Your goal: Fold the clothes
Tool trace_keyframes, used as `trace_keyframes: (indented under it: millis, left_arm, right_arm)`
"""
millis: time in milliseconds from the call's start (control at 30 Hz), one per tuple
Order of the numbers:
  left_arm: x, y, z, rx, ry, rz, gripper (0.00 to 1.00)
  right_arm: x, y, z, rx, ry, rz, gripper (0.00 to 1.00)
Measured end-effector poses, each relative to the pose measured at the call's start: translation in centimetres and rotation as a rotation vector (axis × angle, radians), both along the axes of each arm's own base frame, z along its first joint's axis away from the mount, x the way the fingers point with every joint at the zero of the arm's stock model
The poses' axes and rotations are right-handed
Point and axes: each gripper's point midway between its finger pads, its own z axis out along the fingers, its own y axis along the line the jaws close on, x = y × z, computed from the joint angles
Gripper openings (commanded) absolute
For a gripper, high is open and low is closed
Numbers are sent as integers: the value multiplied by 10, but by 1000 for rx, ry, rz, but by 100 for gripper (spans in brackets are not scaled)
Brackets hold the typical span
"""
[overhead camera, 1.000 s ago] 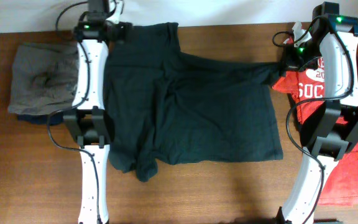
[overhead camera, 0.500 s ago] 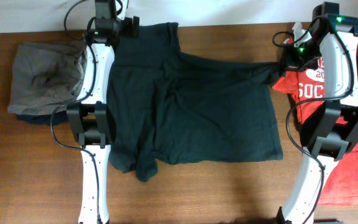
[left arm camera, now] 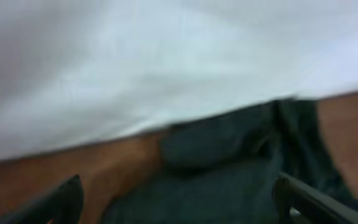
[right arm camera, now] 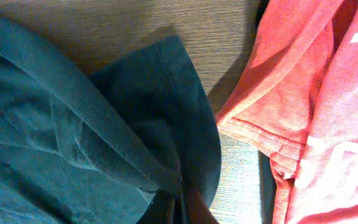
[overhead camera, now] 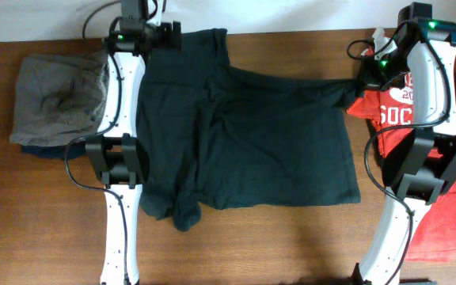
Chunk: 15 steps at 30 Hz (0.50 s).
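A dark green T-shirt (overhead camera: 252, 142) lies spread across the middle of the wooden table. My left gripper (overhead camera: 167, 36) is at the shirt's far left corner by the table's back edge. In the left wrist view its fingers (left arm camera: 179, 208) are spread wide over the dark fabric (left arm camera: 229, 180), holding nothing. My right gripper (overhead camera: 364, 79) is shut on the shirt's right sleeve, pulled out to the right. In the right wrist view the fingers (right arm camera: 184, 205) pinch a fold of the green sleeve (right arm camera: 166, 112).
A grey garment pile (overhead camera: 54, 99) lies at the far left. A red printed shirt (overhead camera: 390, 111) lies under the right arm, also in the right wrist view (right arm camera: 309, 93). More red cloth (overhead camera: 450, 226) sits at the lower right. A white wall (left arm camera: 166, 62) runs behind the table.
My left gripper has moved right along the back edge onto the shirt's far corner. The right arm and the sleeve it holds have not moved.
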Motion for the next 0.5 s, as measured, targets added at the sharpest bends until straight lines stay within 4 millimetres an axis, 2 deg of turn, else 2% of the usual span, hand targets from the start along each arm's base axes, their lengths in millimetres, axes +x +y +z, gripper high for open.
trace_keyframes:
  millis: [100,300,400,500]
  left_arm:
    - [3,-6,6,-7,-27,-11,97]
    - [14,-19,6,-4,-91,-35,99]
    - [22,-24,-9,-4,-109,-41,99]
    - [27,-24,-41,2,-94,-39,99]
  right_arm:
    - [2,5,0,-3,-7,18,4]
    - [7,17,0,-26,-21,56,4]
    - [7,18,0,-30,-21,59,4]
    - [7,17,0,-34,-21,58,4]
